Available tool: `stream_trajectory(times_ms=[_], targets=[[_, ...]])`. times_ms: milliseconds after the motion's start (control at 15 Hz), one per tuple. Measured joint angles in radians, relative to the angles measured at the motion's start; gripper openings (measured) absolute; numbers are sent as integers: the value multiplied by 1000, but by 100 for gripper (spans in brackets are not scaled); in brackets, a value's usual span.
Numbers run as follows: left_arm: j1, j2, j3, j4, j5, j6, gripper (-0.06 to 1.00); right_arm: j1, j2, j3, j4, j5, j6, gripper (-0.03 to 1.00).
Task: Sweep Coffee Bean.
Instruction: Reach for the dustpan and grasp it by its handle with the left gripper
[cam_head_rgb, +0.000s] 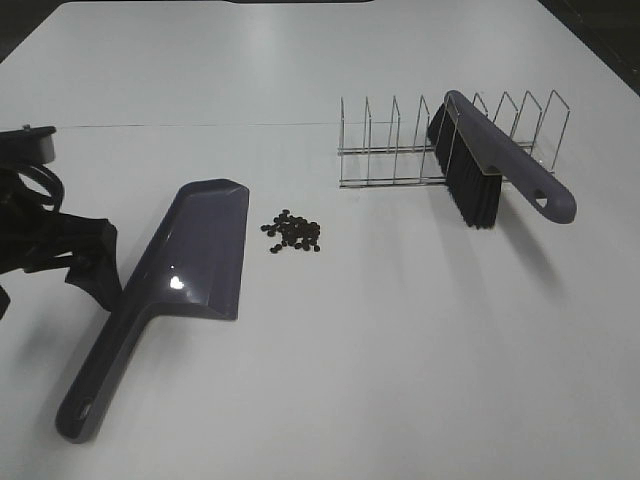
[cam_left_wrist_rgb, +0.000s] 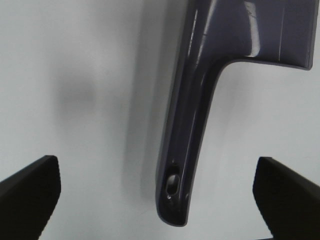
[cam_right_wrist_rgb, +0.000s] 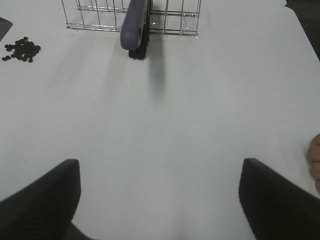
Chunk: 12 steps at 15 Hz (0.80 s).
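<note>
Dustpan (cam_head_rgb: 190, 255) handle nearest us, flat on the worktop (cam_head_rgb: 400, 350), and the left fingers (cam_left_wrist_rgb: 30, 192) are spread wide either side of its end, gripping nothing. Right fingers (cam_right_wrist_rgb: 45, 200) are wide and empty too, well short of the brush (cam_head_rgb: 490, 170) propped in the wire rack (cam_head_rgb: 390, 150). Coffee bean (cam_head_rgb: 293, 232) pile sits just beside the pan, nothing swept yet, so the whole job remains.

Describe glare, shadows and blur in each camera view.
Exterior high view: glare spot on the dustpan, soft shadow beside the brush. Left wrist view: bright streaks along the dustpan's handle, slightly blurred. Right wrist view: the brush's shadow falls on the table; coffee beans look sharp.
</note>
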Motion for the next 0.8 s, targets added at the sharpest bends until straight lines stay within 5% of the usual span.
stream_trajectory(times_ms=[800], targets=[[-44,249,-6,10,-194,-17,97,0,0,0,-8,0,5,76]])
